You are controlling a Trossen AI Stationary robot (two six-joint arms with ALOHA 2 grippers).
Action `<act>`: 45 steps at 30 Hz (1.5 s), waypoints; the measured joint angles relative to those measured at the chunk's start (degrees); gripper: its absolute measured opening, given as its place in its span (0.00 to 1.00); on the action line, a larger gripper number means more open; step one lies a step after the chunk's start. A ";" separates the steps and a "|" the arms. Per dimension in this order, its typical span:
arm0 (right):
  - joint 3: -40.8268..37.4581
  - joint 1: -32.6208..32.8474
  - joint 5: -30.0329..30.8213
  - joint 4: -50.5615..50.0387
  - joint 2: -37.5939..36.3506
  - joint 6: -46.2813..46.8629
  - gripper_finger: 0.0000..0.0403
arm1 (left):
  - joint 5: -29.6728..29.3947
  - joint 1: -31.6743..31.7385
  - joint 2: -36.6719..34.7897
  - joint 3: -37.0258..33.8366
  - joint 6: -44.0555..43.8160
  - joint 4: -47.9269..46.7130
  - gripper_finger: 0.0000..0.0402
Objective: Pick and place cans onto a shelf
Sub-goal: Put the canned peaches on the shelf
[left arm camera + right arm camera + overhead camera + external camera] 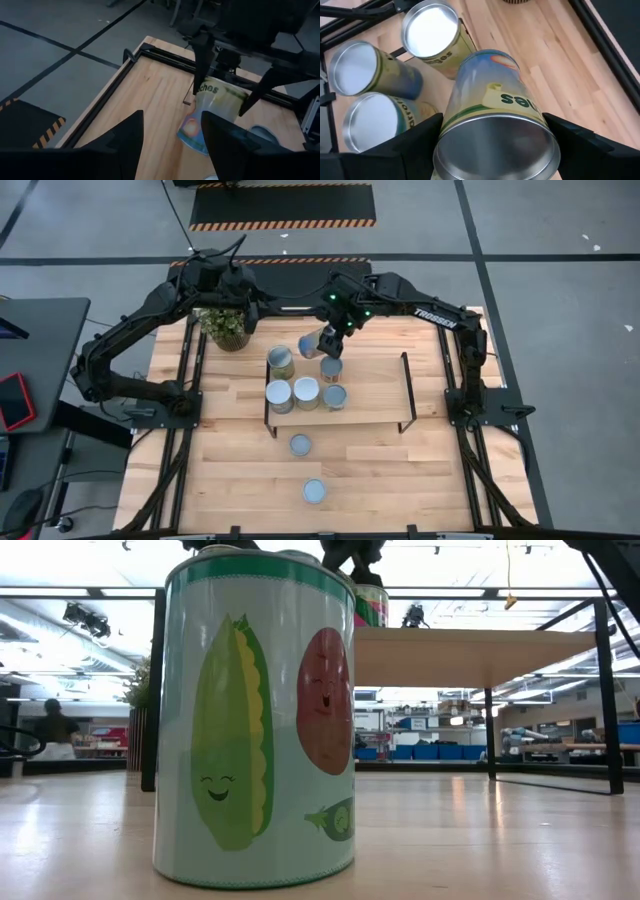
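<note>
Gripping a tilted can (310,347) between its wide-spread fingers, the right gripper (322,343) hangs over the shelf (375,395) at upper centre of the high view. Five cans stand on the shelf, two on the table below. The left gripper (236,288) waits with fingers closed and empty near the plant (224,326).

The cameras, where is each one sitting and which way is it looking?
High view: above the table, straight down on shelf, cans and both arms.
Low view: at tabletop height, level past a big can.
Left wrist view: on the left arm, facing the right hand.
Right wrist view: on the right arm, its fingers gripping the tilted can.
Shared: both wrist views show that tilted can.
</note>
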 joint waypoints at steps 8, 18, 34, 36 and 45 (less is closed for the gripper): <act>-0.08 -0.03 -2.41 -0.18 2.82 -0.88 0.82 | 0.00 0.00 0.00 0.00 -1.66 -0.20 0.51; -0.08 0.06 -6.36 -3.94 3.28 -1.01 0.82 | 0.16 -1.47 0.00 0.00 -1.61 -2.78 0.51; 0.03 0.10 -7.06 -2.78 4.08 -1.91 0.82 | 1.97 -3.37 0.00 0.00 0.54 -2.97 0.51; -0.08 0.02 -7.08 -4.01 4.51 -1.88 0.82 | 1.99 -3.37 0.00 0.00 0.54 -3.04 0.51; -0.04 -0.15 -6.74 -1.83 5.13 -2.21 0.82 | -1.91 -5.22 3.06 -0.07 0.63 -6.24 0.51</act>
